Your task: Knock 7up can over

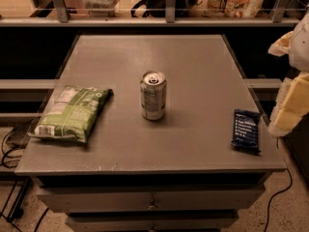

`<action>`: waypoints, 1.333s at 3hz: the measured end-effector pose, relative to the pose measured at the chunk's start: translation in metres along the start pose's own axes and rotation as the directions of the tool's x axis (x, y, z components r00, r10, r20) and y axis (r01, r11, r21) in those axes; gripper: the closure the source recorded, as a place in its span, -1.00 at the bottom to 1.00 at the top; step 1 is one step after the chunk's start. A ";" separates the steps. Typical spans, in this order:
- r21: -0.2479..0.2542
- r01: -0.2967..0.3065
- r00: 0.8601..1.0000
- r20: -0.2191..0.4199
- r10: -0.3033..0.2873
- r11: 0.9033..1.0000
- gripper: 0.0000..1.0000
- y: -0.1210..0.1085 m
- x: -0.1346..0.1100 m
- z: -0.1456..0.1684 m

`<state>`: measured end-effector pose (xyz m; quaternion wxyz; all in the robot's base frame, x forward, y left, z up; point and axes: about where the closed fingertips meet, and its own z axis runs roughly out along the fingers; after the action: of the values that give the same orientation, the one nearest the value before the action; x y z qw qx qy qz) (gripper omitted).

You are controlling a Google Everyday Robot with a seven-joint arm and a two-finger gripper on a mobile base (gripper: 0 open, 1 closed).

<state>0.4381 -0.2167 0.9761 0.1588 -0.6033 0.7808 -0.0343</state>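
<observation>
The 7up can (pixel 153 95) stands upright near the middle of the grey table (pixel 193 57). It has a silver top with a pull tab and a pale label with small print. My gripper (pixel 291 98) shows as white and pale yellow parts at the right edge of the camera view. It is beyond the table's right side, well to the right of the can and not touching it.
A flat green snack bag (pixel 72 112) lies on the table's left side. A dark blue wrapped bar (pixel 245 129) lies near the right front edge. A rail and shelves with goods run behind the table. Cables lie on the floor on both sides.
</observation>
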 end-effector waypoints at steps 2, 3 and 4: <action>-0.023 0.035 0.997 0.067 -0.034 0.999 -1.00 -0.002 -0.007 0.008; -0.062 0.095 0.973 0.215 -0.079 0.994 -1.00 -0.003 -0.025 0.029; -0.061 0.171 0.914 0.381 -0.136 0.983 -1.00 -0.005 -0.063 0.045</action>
<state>0.4695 -0.1514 0.9480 0.2739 -0.6649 0.6868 0.1057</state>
